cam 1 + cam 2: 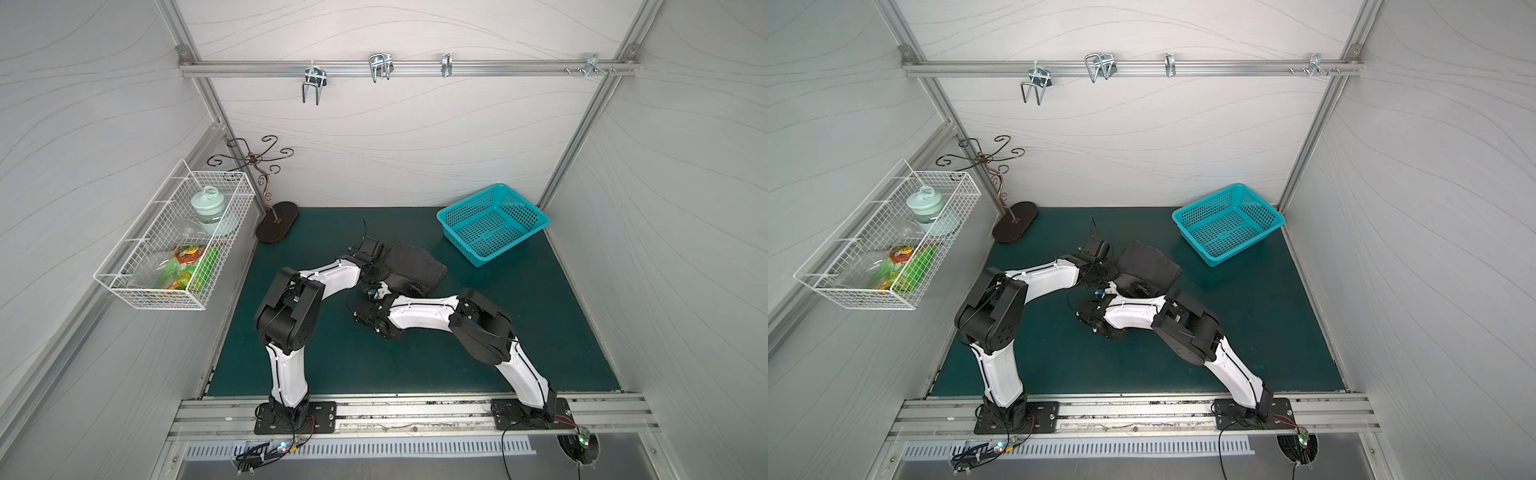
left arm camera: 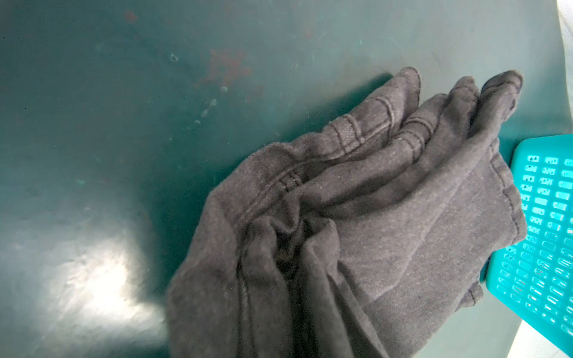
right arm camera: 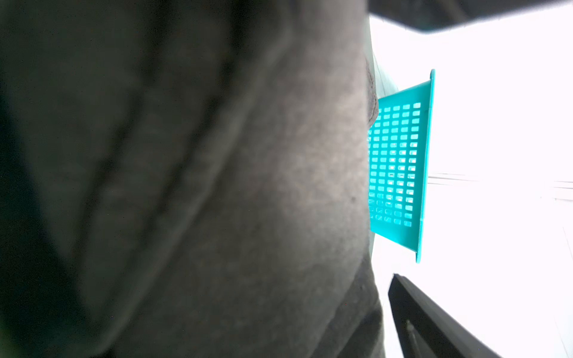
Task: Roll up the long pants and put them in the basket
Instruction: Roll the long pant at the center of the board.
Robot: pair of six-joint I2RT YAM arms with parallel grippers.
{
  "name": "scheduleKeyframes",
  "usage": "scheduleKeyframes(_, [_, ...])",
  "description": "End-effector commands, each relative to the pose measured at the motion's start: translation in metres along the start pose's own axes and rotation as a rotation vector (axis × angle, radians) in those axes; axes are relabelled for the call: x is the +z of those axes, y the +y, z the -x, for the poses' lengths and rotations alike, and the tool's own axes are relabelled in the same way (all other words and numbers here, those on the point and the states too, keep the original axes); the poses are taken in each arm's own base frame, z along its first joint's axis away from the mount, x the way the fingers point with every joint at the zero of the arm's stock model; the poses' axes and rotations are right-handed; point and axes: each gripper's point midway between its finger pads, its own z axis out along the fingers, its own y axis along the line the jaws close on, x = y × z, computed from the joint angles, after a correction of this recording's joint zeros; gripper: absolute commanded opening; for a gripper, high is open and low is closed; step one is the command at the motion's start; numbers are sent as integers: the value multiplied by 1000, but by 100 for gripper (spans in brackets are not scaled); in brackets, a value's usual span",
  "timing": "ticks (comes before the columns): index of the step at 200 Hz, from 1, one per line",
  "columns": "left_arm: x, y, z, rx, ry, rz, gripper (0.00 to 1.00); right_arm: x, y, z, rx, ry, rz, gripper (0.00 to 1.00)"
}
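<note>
The long pants [image 1: 415, 262] [image 1: 1148, 266] lie as a dark charcoal bundle in the middle of the green mat [image 1: 540, 332]. My left gripper [image 1: 380, 270] is at the bundle's left end. In the left wrist view the gathered cloth [image 2: 372, 217] runs down over the jaws and hides them, its folds drawn together there. My right gripper [image 1: 411, 286] sits at the bundle's near edge, open. In the right wrist view the cloth [image 3: 248, 186] fills most of the picture, and one black finger [image 3: 434, 325] stands apart from it.
A teal plastic basket [image 1: 457, 241] [image 1: 1192, 241] [image 2: 542, 232] [image 3: 400, 164] stands at the back right, close to the pants. A metal jewellery stand [image 1: 276, 222] is at the back left. A white wire basket [image 1: 124, 291] with packets hangs on the left wall. Hooks [image 1: 380, 66] hang from the rear rail.
</note>
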Motion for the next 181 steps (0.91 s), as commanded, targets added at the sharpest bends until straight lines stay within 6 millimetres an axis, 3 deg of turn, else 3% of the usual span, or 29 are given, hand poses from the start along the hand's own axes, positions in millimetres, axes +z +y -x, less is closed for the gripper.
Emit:
scheduleKeyframes(1, [10,67,-48,52,177,225,5,41,-5,-27,-15,126,-28,98])
scheduleKeyframes(22, [9,67,-49,49,177,226,5,53,-1,-33,-15,158,24,72])
scheduleKeyframes(44, [7,66,-48,48,175,222,5,64,3,-36,-14,188,79,31])
scheduleKeyframes(63, [6,66,-49,45,178,222,5,70,11,-38,-19,205,155,15])
scheduleKeyframes(103, [-3,63,-46,47,177,232,5,61,44,-41,-23,227,456,0])
scheduleKeyframes(145, [-26,56,-36,64,149,254,10,42,72,-51,-17,273,793,0])
scheduleKeyframes(165, [-40,50,-27,79,127,276,18,33,81,-56,-2,317,938,0])
scheduleKeyframes(181, [-51,46,-18,91,97,296,35,30,85,-61,22,360,1016,0])
